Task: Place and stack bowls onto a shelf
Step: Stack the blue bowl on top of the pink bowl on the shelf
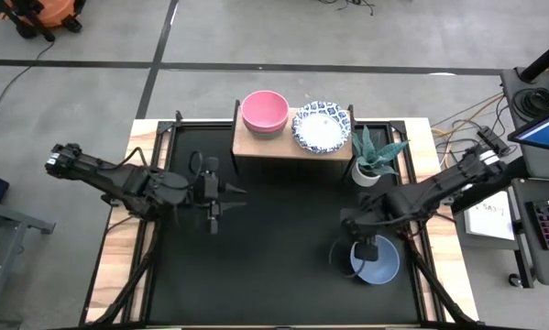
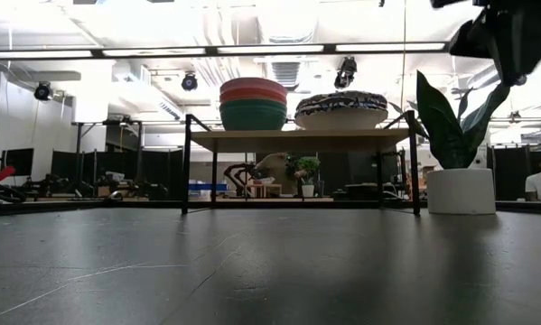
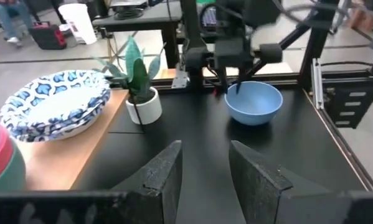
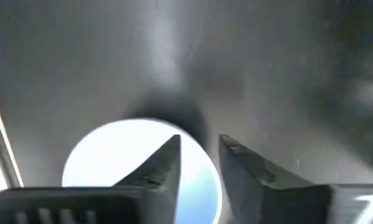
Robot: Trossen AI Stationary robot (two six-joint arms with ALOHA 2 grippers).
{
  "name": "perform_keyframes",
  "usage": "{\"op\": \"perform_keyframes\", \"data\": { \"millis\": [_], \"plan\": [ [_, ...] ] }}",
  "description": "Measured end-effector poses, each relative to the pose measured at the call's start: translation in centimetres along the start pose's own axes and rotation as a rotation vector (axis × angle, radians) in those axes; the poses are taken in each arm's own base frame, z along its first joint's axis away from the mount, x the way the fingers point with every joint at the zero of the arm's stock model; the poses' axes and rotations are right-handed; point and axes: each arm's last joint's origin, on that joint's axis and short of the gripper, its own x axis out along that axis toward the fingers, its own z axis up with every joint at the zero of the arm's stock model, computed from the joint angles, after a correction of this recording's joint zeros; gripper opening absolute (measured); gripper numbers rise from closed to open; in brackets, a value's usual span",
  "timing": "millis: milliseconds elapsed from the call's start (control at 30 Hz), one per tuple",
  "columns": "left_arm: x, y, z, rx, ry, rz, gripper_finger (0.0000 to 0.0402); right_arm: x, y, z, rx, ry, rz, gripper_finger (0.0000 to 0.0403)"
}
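The right gripper (image 4: pixel 198 165) is hanging over the slate-blue bowl (image 1: pixel 377 260), its fingers spread apart with a narrow gap; one finger is reaching down over the bowl's rim, the other is sitting outside it. Whether the fingers are touching the rim cannot be told. The bowl is plain, smooth and empty, and it is sitting upright on the black table (image 1: pixel 274 284) near the right front corner, well apart from the shelf (image 1: pixel 265 147).

The left gripper (image 1: pixel 233 195) is waiting over the table left of centre, just in front of the shelf, its fingers spread and holding nothing.

The shelf is standing at the back of the table, a light-wood board on thin black legs. On its left part a stack of plain bowls is sitting: green at the bottom, red in the middle, pink bowl (image 1: pixel 264 111) on top, nested upright. Beside it, toward the right end, a stack of white bowls with blue patterned rims (image 1: pixel 321 126) is resting; how many are in the stack cannot be counted. The two stacks are standing just beside each other.

A white pot with a spiky green plant (image 1: pixel 375 158) is standing on the table just right of the shelf.
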Motion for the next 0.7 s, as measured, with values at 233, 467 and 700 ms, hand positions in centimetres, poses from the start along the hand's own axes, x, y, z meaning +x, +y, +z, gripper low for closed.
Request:
{"op": "perform_keyframes", "data": {
  "millis": [233,467,700],
  "plan": [
    [-0.5,0.2,-0.2,0.0,-0.008,0.007,0.0115,3.4,0.7,0.8,-0.121,0.248,-0.04,0.018],
    [-0.6,0.3,-0.3,0.007,0.0,0.008,0.0115,6.4,0.9,1.1,-0.205,0.364,-0.078,0.0177],
    [-0.6,0.3,-0.4,0.014,0.005,0.008,0.0115,8.1,1.0,1.3,-0.262,0.41,-0.095,0.0134]
  ]
}}
